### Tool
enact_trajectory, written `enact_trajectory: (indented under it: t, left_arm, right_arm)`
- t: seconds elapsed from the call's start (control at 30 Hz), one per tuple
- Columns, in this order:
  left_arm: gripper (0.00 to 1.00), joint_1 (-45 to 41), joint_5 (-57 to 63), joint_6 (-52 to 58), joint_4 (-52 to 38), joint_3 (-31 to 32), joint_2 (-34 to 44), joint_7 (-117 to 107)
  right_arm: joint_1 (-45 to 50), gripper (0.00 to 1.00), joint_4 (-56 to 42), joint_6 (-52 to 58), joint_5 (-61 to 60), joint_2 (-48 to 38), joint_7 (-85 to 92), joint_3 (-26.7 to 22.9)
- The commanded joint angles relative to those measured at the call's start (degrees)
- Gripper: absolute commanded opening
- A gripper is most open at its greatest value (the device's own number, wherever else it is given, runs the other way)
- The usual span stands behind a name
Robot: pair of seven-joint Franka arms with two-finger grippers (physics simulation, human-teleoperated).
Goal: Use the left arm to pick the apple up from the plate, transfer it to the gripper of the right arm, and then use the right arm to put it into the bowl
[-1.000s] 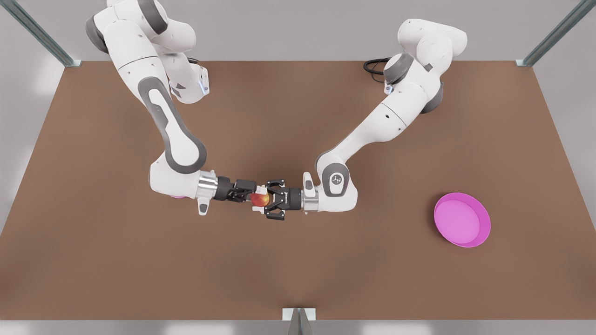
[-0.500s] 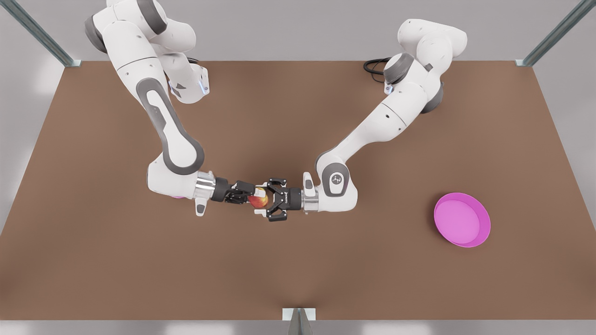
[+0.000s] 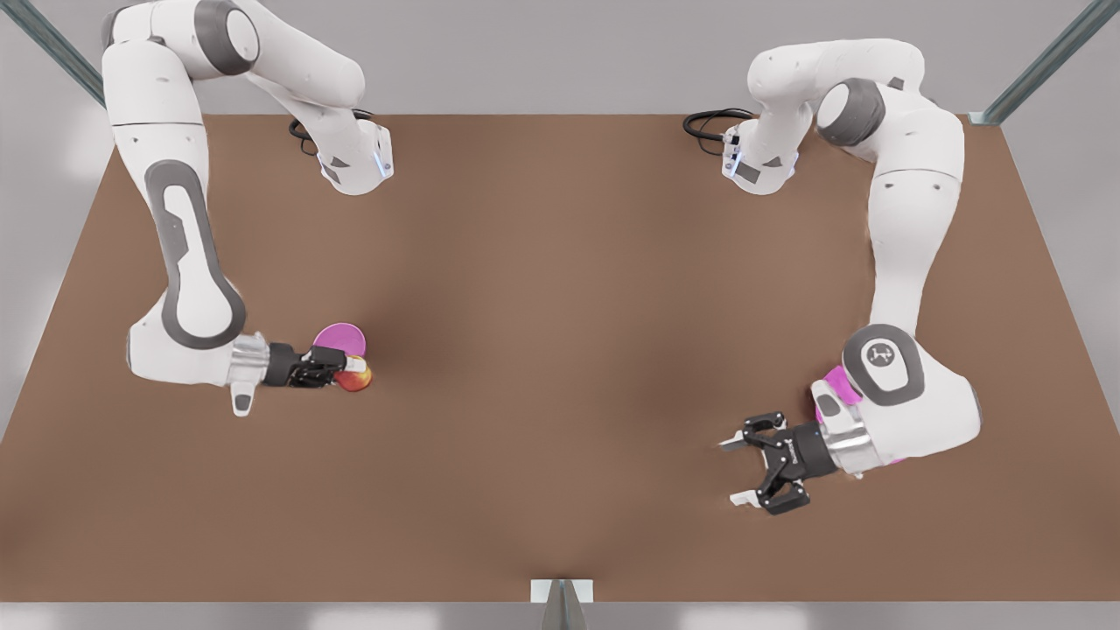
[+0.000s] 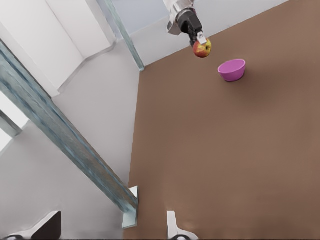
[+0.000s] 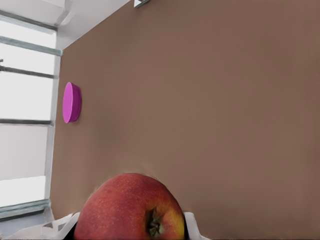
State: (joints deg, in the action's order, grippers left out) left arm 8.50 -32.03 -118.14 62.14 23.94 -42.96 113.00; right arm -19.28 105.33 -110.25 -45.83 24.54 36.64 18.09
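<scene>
The brown worktop point(image 3: 560, 350) is bare between the two arms, so there is open room on every side of the bowl point(image 3: 339, 338); its nearest edge lies towards the front view's bottom, well apart. The plate point(image 3: 833, 385) sits far across the worktop from the bowl, mostly hidden under the left arm.

Judging by who holds the fruit, pick-up and handover are done. The right gripper point(image 3: 348, 374) has its jaws closed on the apple point(image 3: 357, 380), held in the air just beside the bowl, not yet in it. Lowering and release remain. The left gripper point(image 3: 739, 471) waits by the plate, far from the bowl, jaws spread wide and holding nothing.
</scene>
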Motion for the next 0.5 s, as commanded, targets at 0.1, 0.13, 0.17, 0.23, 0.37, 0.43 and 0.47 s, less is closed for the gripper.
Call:
enact_trajectory:
  t: [0.1,0.13,0.17,0.23,0.37,0.43,0.47]
  left_arm:
    - [1.00,1.34,48.47,40.27,0.18,-0.21,16.42,-111.86]
    - [1.00,-2.25,44.88,37.03,7.97,-7.93,22.99,-112.04]
    - [1.00,-9.28,37.06,22.89,21.95,-20.58,32.14,-112.13]
    - [1.00,-12.72,32.12,21.89,23.38,-27.28,33.65,-112.04]
    - [1.00,-13.16,32.47,24.53,16.88,-27.28,28.38,-112.12]
    - [1.00,-13.60,32.38,24.97,16.88,-27.28,28.55,-112.39]
    - [1.00,-13.51,32.47,24.97,16.88,-27.28,28.55,-112.39]
  right_arm:
    - [-2.78,0.63,0.49,9.09,15.50,-1.86,10.03,0.10]
    - [-2.70,0.64,0.40,8.91,18.05,-1.95,10.21,0.10]
    - [-2.70,0.64,0.31,8.56,20.51,-1.95,10.21,0.72]
    - [-2.61,0.64,0.05,6.98,25.52,-2.04,10.12,1.33]
    - [-1.73,0.66,0.22,3.11,33.16,-1.86,9.94,1.60]
    - [-0.85,0.67,0.57,1.27,36.60,-1.69,9.94,1.77]
    - [-0.76,0.67,0.58,1.00,37.64,-1.43,9.94,1.77]
